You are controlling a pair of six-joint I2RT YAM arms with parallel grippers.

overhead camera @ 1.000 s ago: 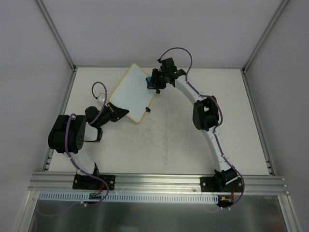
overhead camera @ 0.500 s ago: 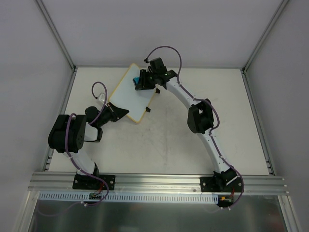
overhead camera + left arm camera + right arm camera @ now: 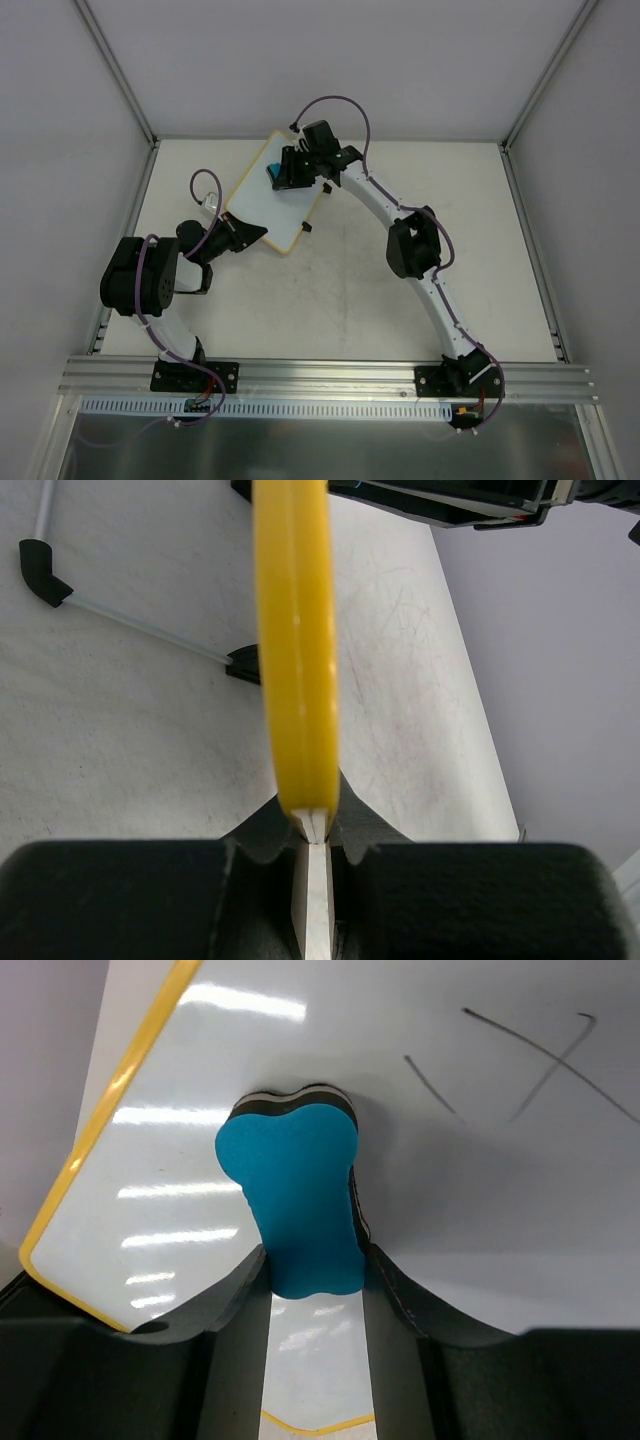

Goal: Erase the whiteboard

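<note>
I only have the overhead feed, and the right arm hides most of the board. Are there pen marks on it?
Observer: Yes. The right wrist view shows dark pen strokes crossing on the whiteboard, off to one side of the eraser.
Operator: Is the eraser really gripped?
Observer: The right tool is shut on the blue eraser, one finger on each side, and the eraser's dark far end meets the board.
Operator: What is the left arm doing?
Observer: In the left wrist view, the left tool is clamped on the board's yellow frame, seen edge-on.
</note>
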